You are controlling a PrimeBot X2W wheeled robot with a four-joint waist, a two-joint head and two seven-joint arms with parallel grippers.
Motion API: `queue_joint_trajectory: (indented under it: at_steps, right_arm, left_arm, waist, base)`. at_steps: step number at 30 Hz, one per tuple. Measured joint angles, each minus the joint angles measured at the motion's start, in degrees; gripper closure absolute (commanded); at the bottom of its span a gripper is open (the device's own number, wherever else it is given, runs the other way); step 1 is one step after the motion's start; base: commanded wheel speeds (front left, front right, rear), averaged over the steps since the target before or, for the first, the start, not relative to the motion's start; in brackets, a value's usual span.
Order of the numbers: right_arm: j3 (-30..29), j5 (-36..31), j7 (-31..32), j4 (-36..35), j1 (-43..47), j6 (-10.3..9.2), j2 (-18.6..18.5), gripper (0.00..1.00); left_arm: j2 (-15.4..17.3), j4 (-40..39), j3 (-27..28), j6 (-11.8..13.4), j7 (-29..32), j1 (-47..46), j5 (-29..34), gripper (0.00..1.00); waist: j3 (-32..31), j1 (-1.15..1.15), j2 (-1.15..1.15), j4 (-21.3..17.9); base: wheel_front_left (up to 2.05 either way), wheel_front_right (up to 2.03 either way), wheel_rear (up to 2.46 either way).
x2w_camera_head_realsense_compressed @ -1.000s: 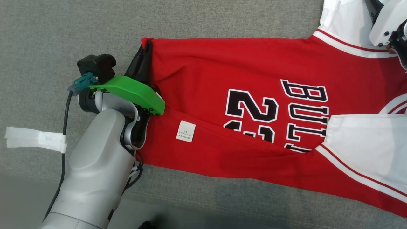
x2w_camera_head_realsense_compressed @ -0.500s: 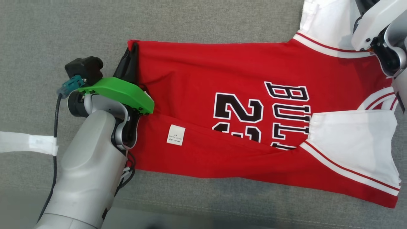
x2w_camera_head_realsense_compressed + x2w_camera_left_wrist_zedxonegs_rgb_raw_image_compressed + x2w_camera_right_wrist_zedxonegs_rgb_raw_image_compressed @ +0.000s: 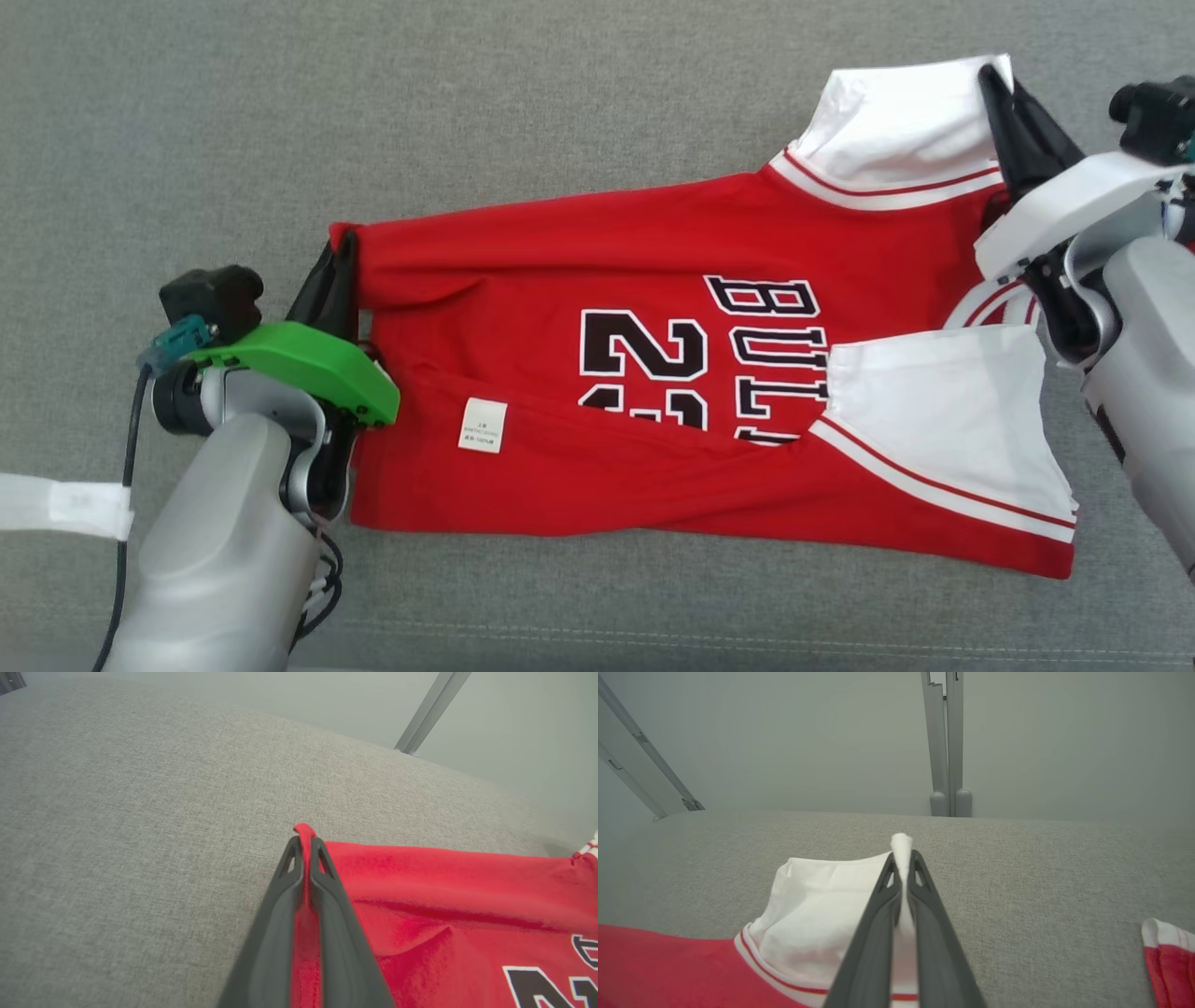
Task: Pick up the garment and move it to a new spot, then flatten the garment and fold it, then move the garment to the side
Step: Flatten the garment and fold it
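The garment (image 3: pixel 653 373) is a red jersey with white sleeves and black-and-white lettering, spread sideways on the grey cloth surface (image 3: pixel 467 112). My left gripper (image 3: pixel 341 257) is shut on the jersey's far hem corner (image 3: pixel 303 833), with red cloth pinched between its dark fingers (image 3: pixel 275 924). My right gripper (image 3: pixel 999 84) is shut on the edge of the far white sleeve (image 3: pixel 896 121), and a white tuft (image 3: pixel 901 847) sticks out past its tips. The near side is folded up over the numbers, showing a white care label (image 3: pixel 482 427).
A white strip (image 3: pixel 56 504) lies on the surface at the left, by the left arm's cable (image 3: pixel 131 448). Grey frame posts (image 3: pixel 945 742) stand behind the far edge of the surface. Bare grey cloth stretches beyond the garment.
The head view has shifted, so both ends of the garment now show. The right gripper, earlier above the far sleeve, has closed on that sleeve's edge. The left grip is unchanged.
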Motion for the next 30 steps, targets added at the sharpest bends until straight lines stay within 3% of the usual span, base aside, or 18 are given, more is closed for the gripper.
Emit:
queue_joint_trajectory:
  at_steps: [16, 30]
  right_arm:
    - [-0.7, 3.3, 0.6, -9.2, 22.1, 0.01, 4.7, 1.00]
    - [-1.6, 1.6, 0.6, -14.6, 31.2, 0.01, 2.9, 1.00]
  left_arm:
    - [2.0, -3.0, 2.3, 0.0, 0.0, 17.2, -2.2, 1.00]
    - [2.0, -6.6, 1.7, 1.8, 0.0, 23.5, -2.6, 1.00]
  waist:
    - [-10.9, 0.00, 0.00, -5.7]
    - [-13.8, 0.00, 0.00, -9.3]
  base:
    - [0.00, 0.00, 0.00]
    - [0.00, 0.00, 0.00]
